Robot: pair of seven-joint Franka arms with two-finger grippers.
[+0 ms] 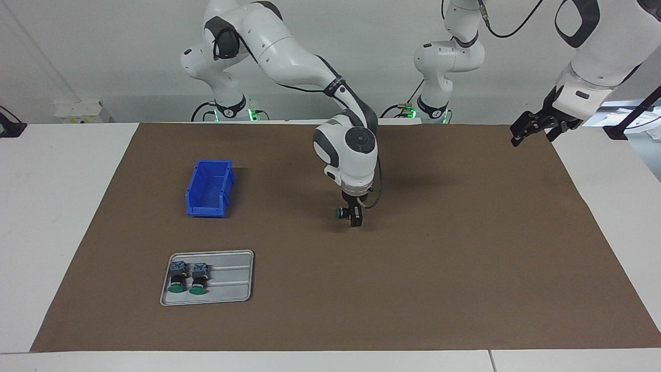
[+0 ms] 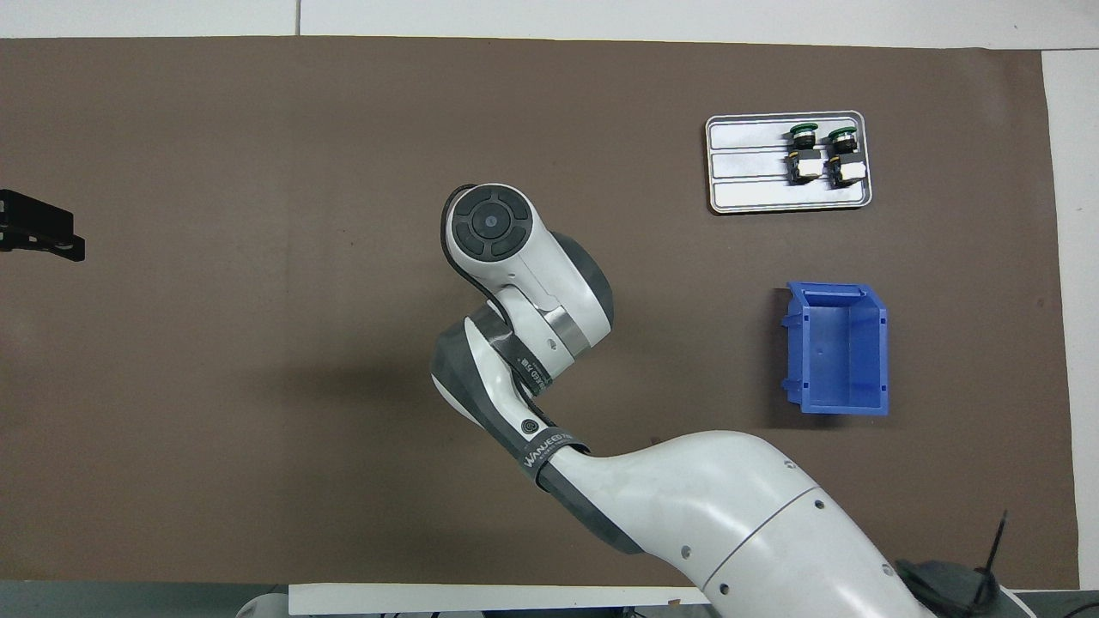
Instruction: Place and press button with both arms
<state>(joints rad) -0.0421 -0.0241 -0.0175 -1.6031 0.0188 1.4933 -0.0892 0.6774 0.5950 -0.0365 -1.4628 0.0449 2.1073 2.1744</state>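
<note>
The button, green cap sideways, is lying at frame centre on the brown mat, being released by the right gripper. Left gripper is waiting at upper right w/ fingers apart. Tray w/ two more buttons and blue bin are sitting lower left.

The right arm comes in from the worktop's near edge and bends over the middle of the brown mat, hiding its own gripper. The left gripper shows at the left arm's end edge. A grey tray with two buttons lies toward the far corner at the right arm's end; a blue bin sits nearer the robots.
</note>
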